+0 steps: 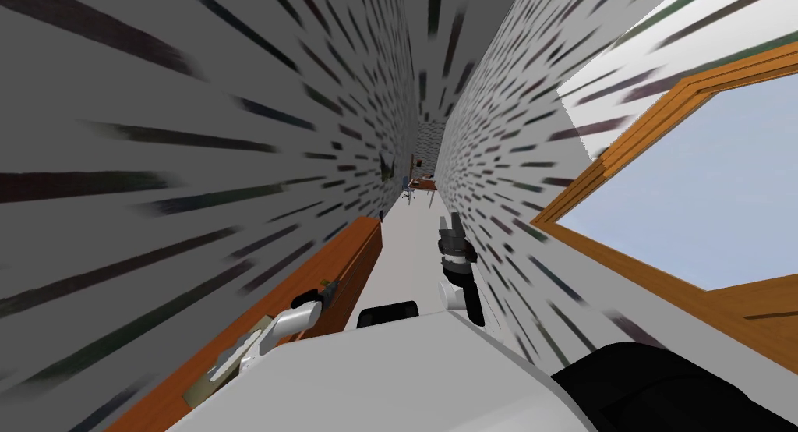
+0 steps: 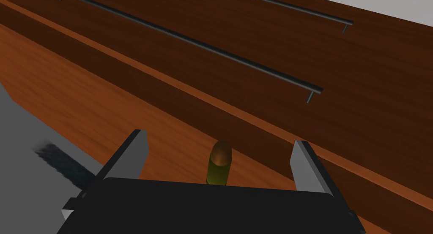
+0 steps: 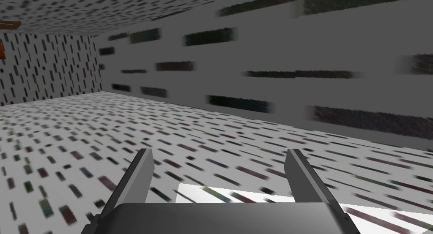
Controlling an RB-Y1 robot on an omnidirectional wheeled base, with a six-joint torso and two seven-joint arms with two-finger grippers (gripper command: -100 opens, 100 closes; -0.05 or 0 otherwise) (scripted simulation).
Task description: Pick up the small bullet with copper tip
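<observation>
The small bullet (image 2: 220,164) is a short cylinder with an olive-brass case and a rounded copper tip. It rests on the reddish wood-grain tabletop (image 2: 84,100) between the spread fingers of the left claw (image 2: 220,139), touching neither. Beyond it run darker drawer fronts with slim dark bar handles (image 2: 190,41). The head view adds the setting: a long cabinet (image 1: 354,252) against a speckled wall. The right claw (image 3: 219,151) is held out in front of the chest, fingers apart.
</observation>
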